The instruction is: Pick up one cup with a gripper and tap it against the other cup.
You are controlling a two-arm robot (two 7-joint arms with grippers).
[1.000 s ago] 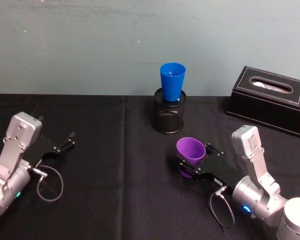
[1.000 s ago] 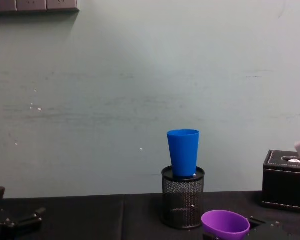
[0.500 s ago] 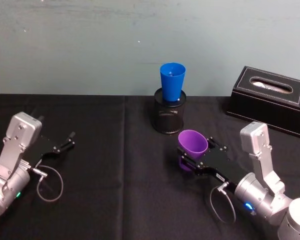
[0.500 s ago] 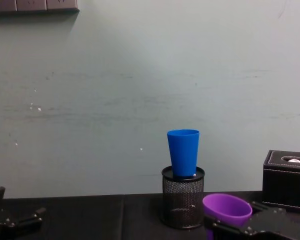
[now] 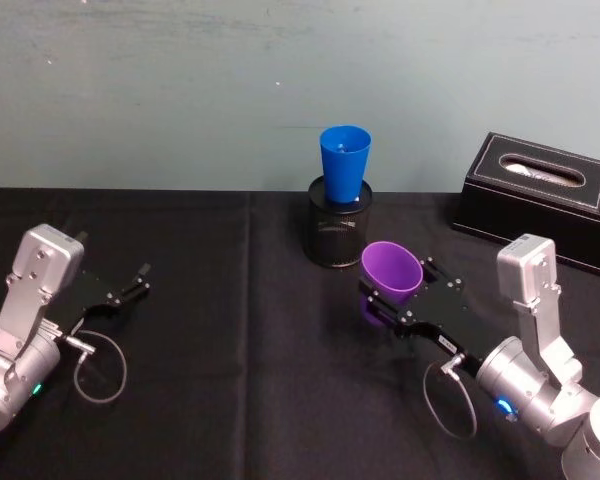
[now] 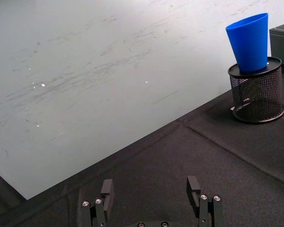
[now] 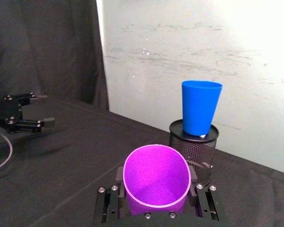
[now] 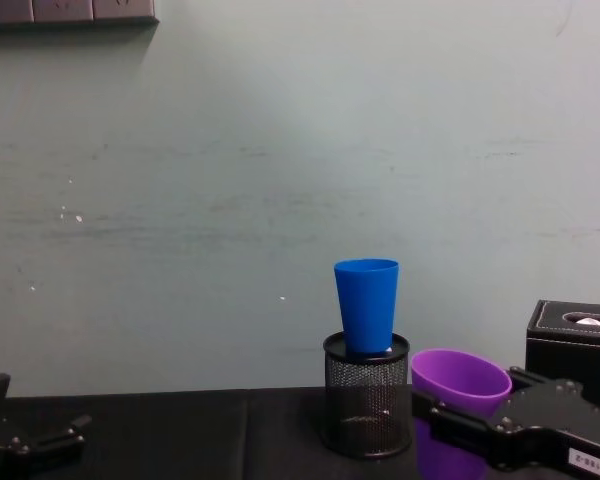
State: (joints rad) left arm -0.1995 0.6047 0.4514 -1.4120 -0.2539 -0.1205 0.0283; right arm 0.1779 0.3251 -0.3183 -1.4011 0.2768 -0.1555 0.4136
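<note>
A: Why does the right gripper (image 5: 405, 292) clamp the purple cup (image 5: 391, 268) round its body, raised off the table?

B: Likely so its rim can tap the blue cup (image 5: 344, 165) nearby on the mesh holder (image 5: 337, 238). The left gripper (image 5: 132, 284) rests spread, idle.

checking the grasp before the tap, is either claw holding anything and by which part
The right claw holds the purple cup by its side walls below the rim, one finger on each side. The left claw is open and empty.
</note>
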